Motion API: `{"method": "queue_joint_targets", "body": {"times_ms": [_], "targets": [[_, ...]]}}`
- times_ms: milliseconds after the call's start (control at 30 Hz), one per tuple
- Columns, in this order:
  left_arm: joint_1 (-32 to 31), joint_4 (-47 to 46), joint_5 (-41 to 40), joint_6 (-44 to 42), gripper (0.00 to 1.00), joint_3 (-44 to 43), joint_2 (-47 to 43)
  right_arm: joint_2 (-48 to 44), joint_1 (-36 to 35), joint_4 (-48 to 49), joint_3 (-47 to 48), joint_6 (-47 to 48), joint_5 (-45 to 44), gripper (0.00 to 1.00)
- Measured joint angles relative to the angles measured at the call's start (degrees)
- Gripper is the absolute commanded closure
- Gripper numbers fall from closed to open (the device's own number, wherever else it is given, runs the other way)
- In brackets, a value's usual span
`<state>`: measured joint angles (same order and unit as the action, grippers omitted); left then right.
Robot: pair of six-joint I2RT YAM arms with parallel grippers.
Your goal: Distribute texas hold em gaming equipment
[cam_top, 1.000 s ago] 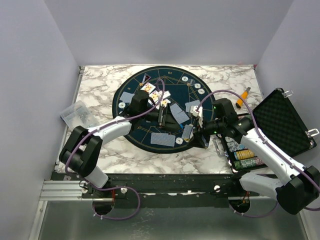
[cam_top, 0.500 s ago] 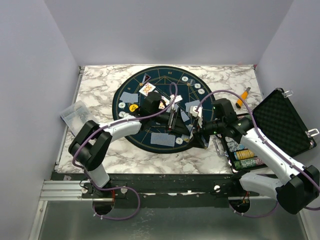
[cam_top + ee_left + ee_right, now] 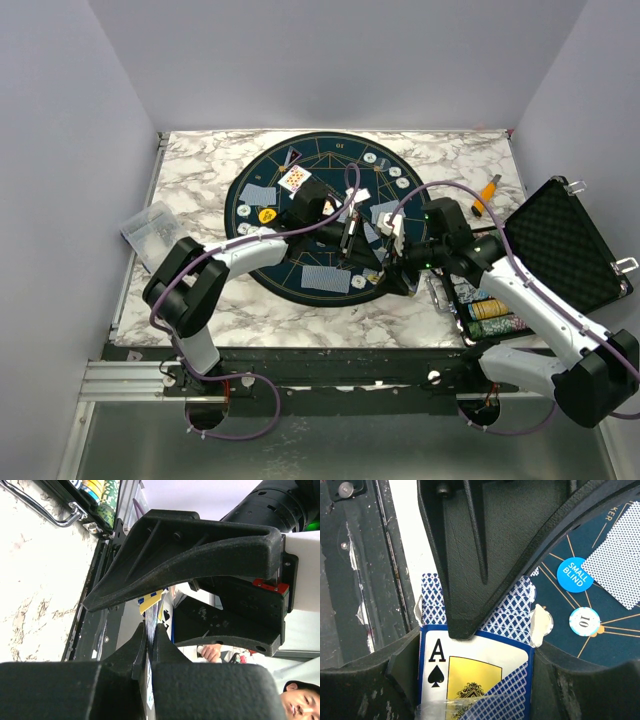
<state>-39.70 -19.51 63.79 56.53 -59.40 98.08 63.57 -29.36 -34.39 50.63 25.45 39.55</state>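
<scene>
My right gripper point(image 3: 476, 662) is shut on a deck box point(image 3: 485, 680) with blue diamond backs and an ace of spades on its face. It holds the box over the near right part of the round dark mat point(image 3: 262, 245). My left gripper point(image 3: 350, 238) has reached across to that box and is shut on the box's open lid flap. One of its fingers point(image 3: 470, 565) covers the top of the box. On the mat lie face-down cards point(image 3: 322, 278), a face-up card point(image 3: 294, 178), a yellow button point(image 3: 267, 215), a blue small-blind button point(image 3: 574, 575) and a white chip point(image 3: 585, 621).
An open black foam-lined case point(image 3: 562, 245) stands at the right table edge, with chip stacks point(image 3: 492, 310) in its near part. An orange-handled tool point(image 3: 487, 192) lies behind it. A clear plastic bag point(image 3: 155, 228) sits at the left edge of the marble table point(image 3: 190, 170).
My left arm has moved a little further right to the deck box, and its jaws are now shut on the lid flap. The right arm has barely moved.
</scene>
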Motion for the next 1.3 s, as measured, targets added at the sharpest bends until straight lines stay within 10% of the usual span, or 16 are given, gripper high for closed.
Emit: {"method": "queue_joint_targets", "body": {"times_ms": [300, 433, 633, 867, 1033, 1300], "targets": [[0.83, -1.18, 0.44, -0.35, 1.0, 1.42, -1.49, -0.96, -0.85, 0.02, 0.0, 1.01, -0.94, 0.15], [2.21, -1.36, 1.88, -0.52, 1.0, 3.21, -2.54, -2.34, -0.52, -2.16, 0.0, 3.19, -2.86, 0.11], [3.3, -1.38, 2.78, -0.44, 1.0, 4.09, -2.56, -2.78, -0.5, -3.87, -0.24, 5.53, -4.04, 0.18], [3.28, -2.34, 3.08, 0.15, 1.0, 4.11, -2.56, -2.36, -0.52, -4.7, -1.42, 7.28, -4.72, 0.49], [3.26, -2.64, 2.8, 0.85, 0.58, 4.2, -2.56, -2.29, -0.52, -4.31, -1.42, 7.15, -4.76, 0.56], [2.43, -2.64, 0.98, 1.25, 0.56, 4.13, -2.56, -1.4, -0.52, -3.28, -1.42, 6.29, -4.24, 0.57]]}}
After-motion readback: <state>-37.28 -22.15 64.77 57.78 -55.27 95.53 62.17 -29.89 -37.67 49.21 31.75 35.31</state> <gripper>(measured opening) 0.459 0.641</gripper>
